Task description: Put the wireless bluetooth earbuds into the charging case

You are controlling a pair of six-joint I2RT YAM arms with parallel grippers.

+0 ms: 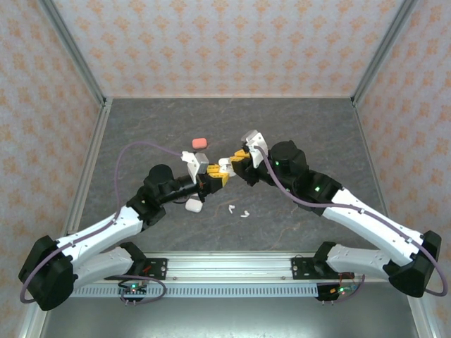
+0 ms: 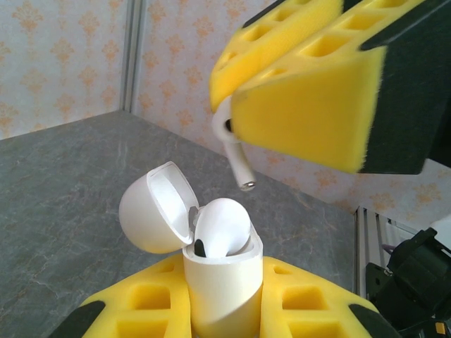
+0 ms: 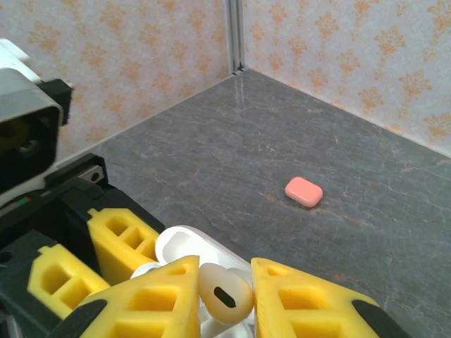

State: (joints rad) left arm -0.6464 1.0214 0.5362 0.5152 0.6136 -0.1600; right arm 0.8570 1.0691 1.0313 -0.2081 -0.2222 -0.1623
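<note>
My left gripper [image 2: 223, 292] is shut on a white charging case [image 2: 224, 282] held upright, its lid [image 2: 151, 208] hinged open. One white earbud [image 2: 222, 225] sits in the case. Just above it my right gripper [image 3: 224, 299] is shut on a second white earbud [image 3: 224, 294], whose stem [image 2: 238, 160] points down toward the case opening without touching it. From overhead the two grippers, left [image 1: 213, 177] and right [image 1: 236, 163], meet at mid-table. In the right wrist view the open case [image 3: 180, 246] lies just beyond the held earbud.
A salmon-pink closed case [image 1: 200, 143] lies on the grey table behind the grippers and also appears in the right wrist view [image 3: 304, 191]. Another white case [image 1: 194, 205] and two loose white earbuds [image 1: 230, 208] [image 1: 244, 215] lie in front. Patterned walls enclose the table.
</note>
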